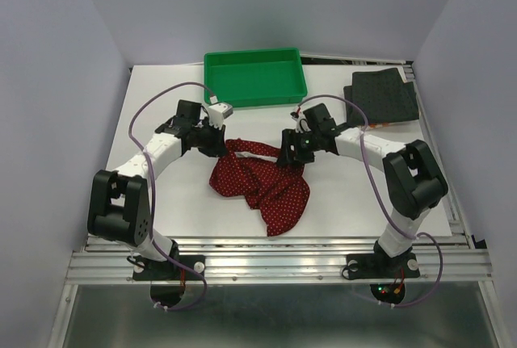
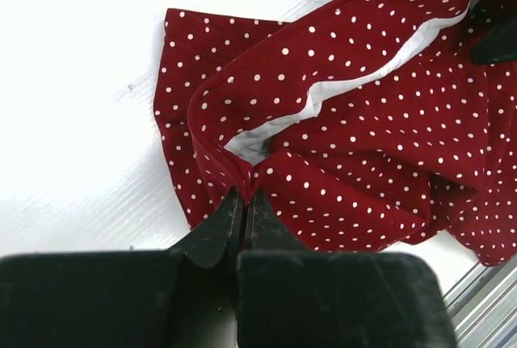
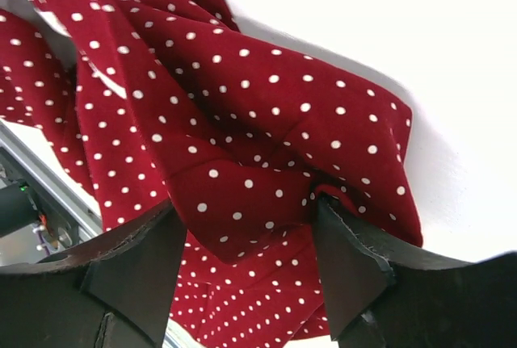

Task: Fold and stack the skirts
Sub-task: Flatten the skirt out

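Observation:
The dark red dotted skirt point(image 1: 262, 186) lies crumpled in the middle of the table. My left gripper point(image 1: 216, 143) is at its upper left edge and is shut on the skirt's hem point(image 2: 242, 172). My right gripper point(image 1: 289, 153) is at its upper right edge, jaws wide apart, with a fold of the red skirt point(image 3: 242, 154) between the fingers. The charcoal-grey skirt point(image 1: 384, 96) lies folded at the back right, with a sliver of orange-and-white cloth point(image 1: 386, 125) showing at its near edge.
A green plastic tray point(image 1: 254, 77) stands at the back centre, just behind both grippers. The table's front rail point(image 1: 275, 255) runs below the red skirt.

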Controlling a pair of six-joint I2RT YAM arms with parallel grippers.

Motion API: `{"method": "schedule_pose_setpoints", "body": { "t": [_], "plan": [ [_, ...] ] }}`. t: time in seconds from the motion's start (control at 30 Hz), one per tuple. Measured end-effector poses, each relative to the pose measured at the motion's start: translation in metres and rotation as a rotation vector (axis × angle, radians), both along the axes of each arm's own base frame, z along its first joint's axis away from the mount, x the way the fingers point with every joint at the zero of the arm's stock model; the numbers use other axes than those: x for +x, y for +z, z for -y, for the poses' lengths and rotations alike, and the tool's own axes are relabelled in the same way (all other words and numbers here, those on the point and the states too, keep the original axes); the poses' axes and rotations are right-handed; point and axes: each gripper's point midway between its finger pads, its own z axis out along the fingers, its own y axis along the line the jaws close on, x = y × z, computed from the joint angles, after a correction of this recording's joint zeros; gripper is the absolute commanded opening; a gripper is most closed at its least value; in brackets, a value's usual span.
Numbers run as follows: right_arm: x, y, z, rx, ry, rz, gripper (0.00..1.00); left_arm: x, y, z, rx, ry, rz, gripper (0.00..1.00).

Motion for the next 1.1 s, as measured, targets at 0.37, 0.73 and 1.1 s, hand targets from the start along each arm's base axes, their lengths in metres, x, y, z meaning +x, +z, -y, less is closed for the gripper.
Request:
{"method": "schedule_pose_setpoints", "body": {
  "t": [0.37, 0.73, 1.1],
  "plan": [
    [0.017, 0.012, 0.011, -0.097, 0.088, 0.144, 0.01, 0.004, 0.002, -0.004, 0.012, 0.013, 0.014, 0.00],
    [0.025, 0.026, 0.068, -0.457, 0.470, 0.404, 0.01, 0.005, 0.056, -0.014, 0.115, -0.210, 0.274, 0.09],
    [0.003, 0.066, 0.077, -0.466, 0.816, 0.449, 0.09, -0.030, 0.059, -0.031, 0.302, -0.550, 0.520, 0.12]
  ]
}}
